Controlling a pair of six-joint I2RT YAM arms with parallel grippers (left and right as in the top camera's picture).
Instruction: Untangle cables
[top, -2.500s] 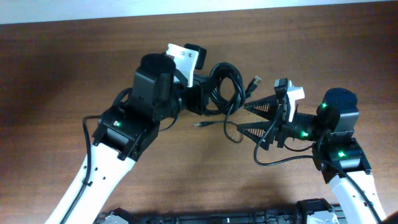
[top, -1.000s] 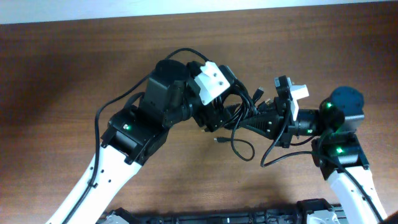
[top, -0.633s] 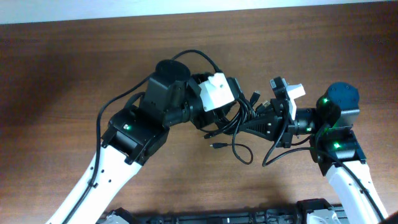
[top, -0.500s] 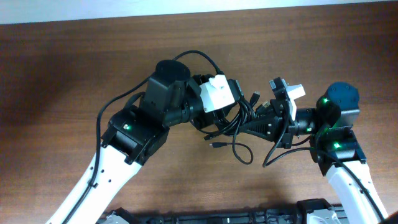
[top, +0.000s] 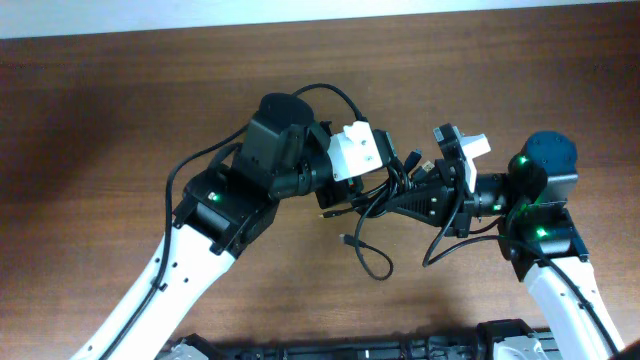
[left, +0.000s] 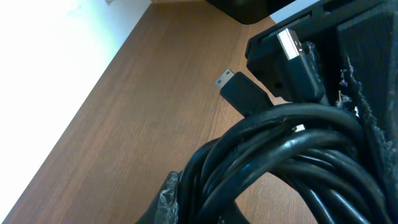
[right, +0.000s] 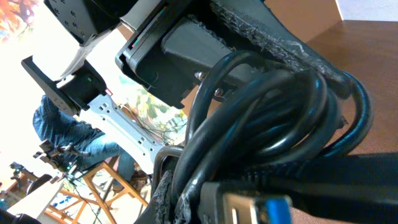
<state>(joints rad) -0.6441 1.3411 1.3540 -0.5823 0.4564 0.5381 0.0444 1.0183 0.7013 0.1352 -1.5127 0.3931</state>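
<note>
The cables are a knotted bundle of thin black cords held above the wooden table between both grippers. My left gripper is shut on the bundle's left side, and in the left wrist view the cords run past its finger pad. My right gripper is shut on the right side, its finger pad pressed against the cords. A loose loop hangs above the table. A small plug and a metal-tipped plug stick out; a blue-tongued plug lies by the right jaws.
The brown table runs to a pale wall edge at the back. The right arm's own thicker wire loops beside its wrist. A black fixture lines the front edge.
My left gripper has closed on the bundle and shifted slightly right. The loose loop and its plug end have swung down. The right gripper has shut and moved slightly.
</note>
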